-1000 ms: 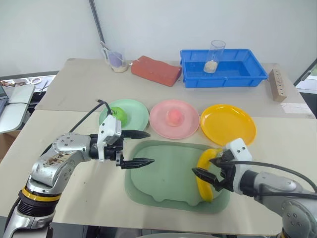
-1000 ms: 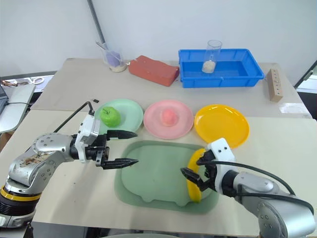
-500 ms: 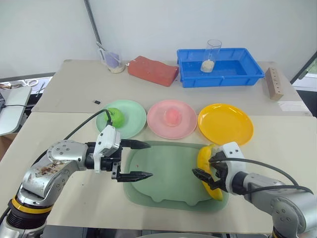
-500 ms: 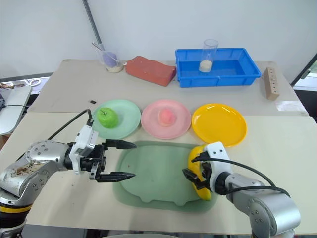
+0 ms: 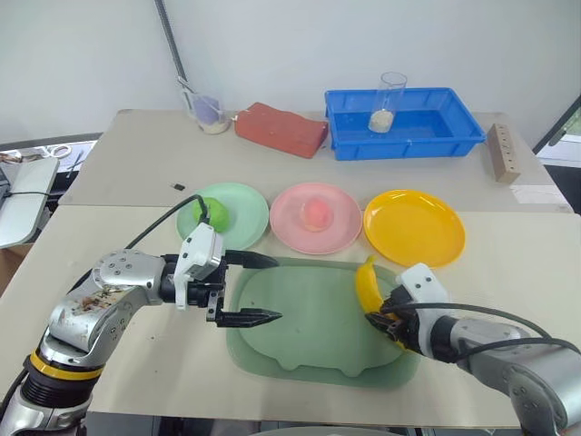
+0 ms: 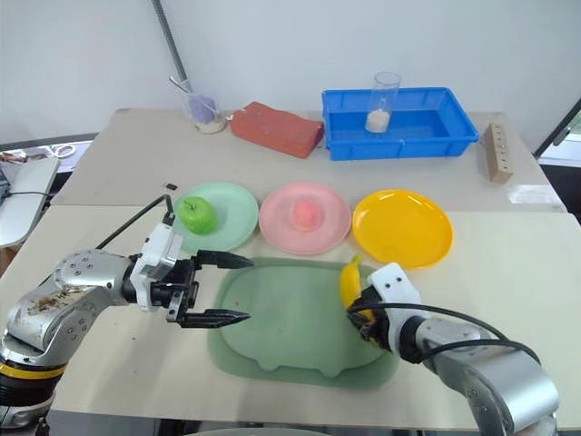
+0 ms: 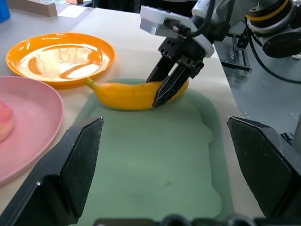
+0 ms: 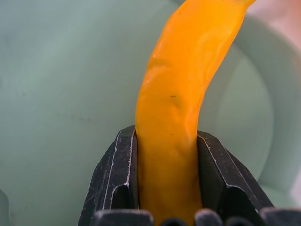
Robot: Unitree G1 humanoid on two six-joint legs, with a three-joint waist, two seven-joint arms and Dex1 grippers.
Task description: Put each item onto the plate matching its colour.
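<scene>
Between the clenched fingers of the right gripper (image 8: 167,160), the banana (image 8: 181,94) is grasped near one end only, so it may pivot or slip short of the yellow-orange plate (image 5: 414,227) just beyond.

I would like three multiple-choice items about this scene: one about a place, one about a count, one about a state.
1. Where is the green apple?
A. on the mint green plate
B. on the grey-green tray
C. in the blue bin

2. How many round plates hold no fruit?
A. none
B. one
C. two

3. What is the right gripper doing?
A. open above the pink plate
B. shut on the banana
C. shut on nothing

Key: 1 A, the apple sits on the mint plate. 2 B, just the yellow-orange plate is bare; the peach lies on the pink one. 3 B, both fingers clamp the banana.
</scene>
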